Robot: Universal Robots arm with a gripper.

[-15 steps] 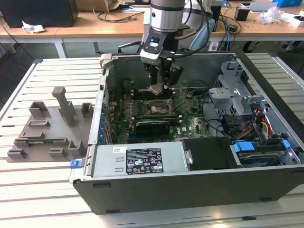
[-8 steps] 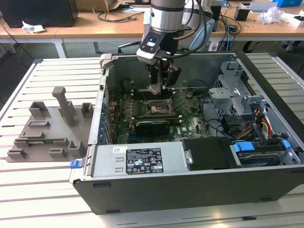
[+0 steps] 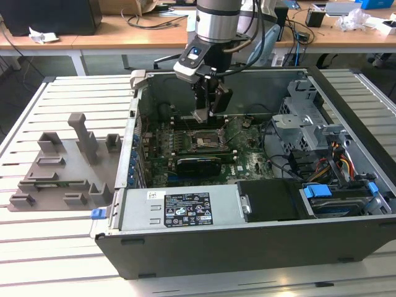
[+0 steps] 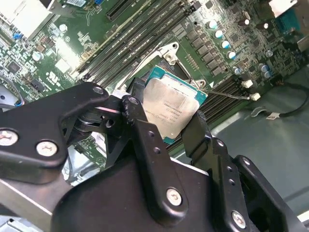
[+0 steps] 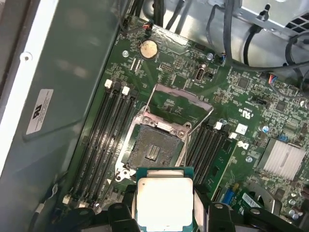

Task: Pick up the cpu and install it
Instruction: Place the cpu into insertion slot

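- My gripper (image 3: 207,115) sits inside the open computer case (image 3: 247,247), above the motherboard (image 3: 247,162).
- Its fingers (image 4: 145,137) are clamped on two opposite edges of the cpu (image 4: 176,106), whose metal top faces both wrist cameras.
- I see the cpu held off the board, not seated, close to the socket (image 5: 154,147).
- The socket's load plate (image 5: 178,104) stands raised.
- A grey fixture tray (image 3: 62,170) lies on the table at the exterior view's left of the case.

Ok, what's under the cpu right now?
The gripper holds the cpu in the air over the motherboard; the open, empty socket lies below. The cpu's underside and the board patch it covers are hidden.
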